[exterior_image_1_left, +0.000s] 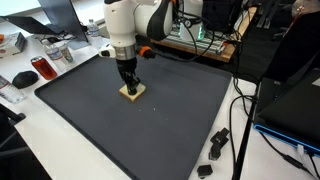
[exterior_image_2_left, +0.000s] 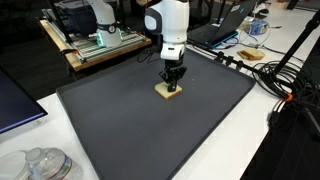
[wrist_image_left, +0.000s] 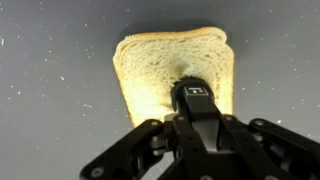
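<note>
I get bright, even room light in both exterior views, with only a soft shadow under the gripper (exterior_image_1_left: 130, 88) on the mat (exterior_image_1_left: 170, 125). The wrist view is dimmer and grainy; the bread (wrist_image_left: 150, 70) glows pale.

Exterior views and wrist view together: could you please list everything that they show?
mat: one, dark grey, spread over the tabletop
bread slice: one on the mat, pale with a tan crust, flat near the mat's middle
mouse: one, black, beside the mat
red object: one, red, next to the mouse
small parts: three, black, just off the mat's edge
laptops: at least two, dark, beside the mat
clear bottles: count unclear, transparent, off the mat's corner
arm: one, white, above the mat
gripper: one, black, fingers together, tips on the bread
</note>
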